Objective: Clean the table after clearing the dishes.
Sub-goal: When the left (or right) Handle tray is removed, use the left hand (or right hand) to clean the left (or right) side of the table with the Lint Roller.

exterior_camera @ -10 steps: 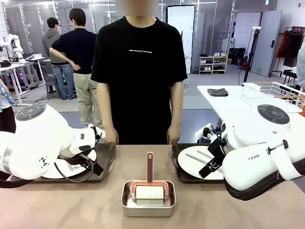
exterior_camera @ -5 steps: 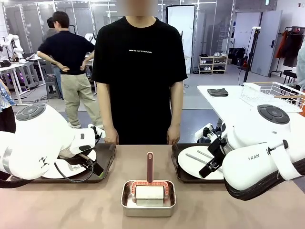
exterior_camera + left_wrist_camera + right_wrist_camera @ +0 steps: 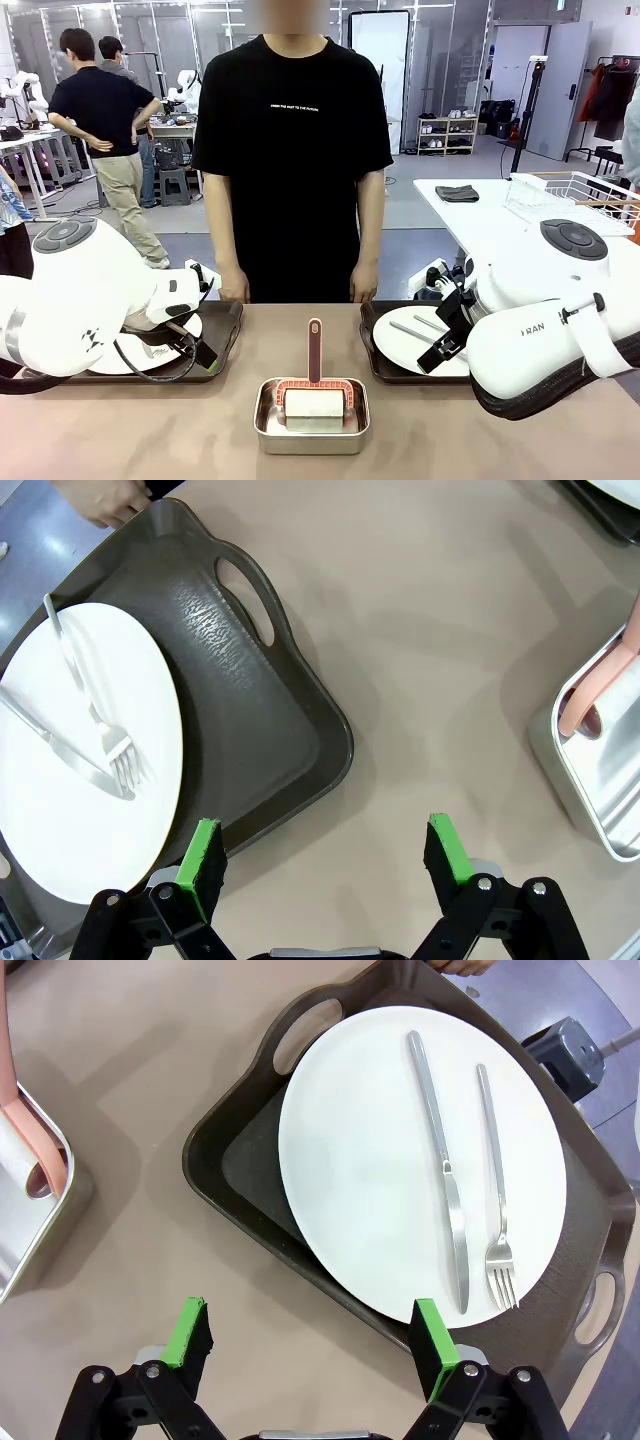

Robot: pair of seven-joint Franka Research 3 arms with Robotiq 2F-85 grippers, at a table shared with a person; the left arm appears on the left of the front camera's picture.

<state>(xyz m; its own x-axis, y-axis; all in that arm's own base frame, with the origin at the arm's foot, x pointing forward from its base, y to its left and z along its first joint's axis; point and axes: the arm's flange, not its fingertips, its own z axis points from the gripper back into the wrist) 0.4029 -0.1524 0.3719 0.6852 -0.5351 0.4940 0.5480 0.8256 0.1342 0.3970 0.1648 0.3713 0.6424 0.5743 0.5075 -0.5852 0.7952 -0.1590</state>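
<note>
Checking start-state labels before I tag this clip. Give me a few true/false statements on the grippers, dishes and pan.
1. The left gripper and the right gripper are both open and hold nothing. True.
2. The plate in front of the right gripper carries a knife and a fork. True.
3. The steel pan in the middle is empty. False: a white roller with a pink handle sits in it.
4. The left tray is lifted off the table. False: it lies flat on the table, with its plate on it.
</note>
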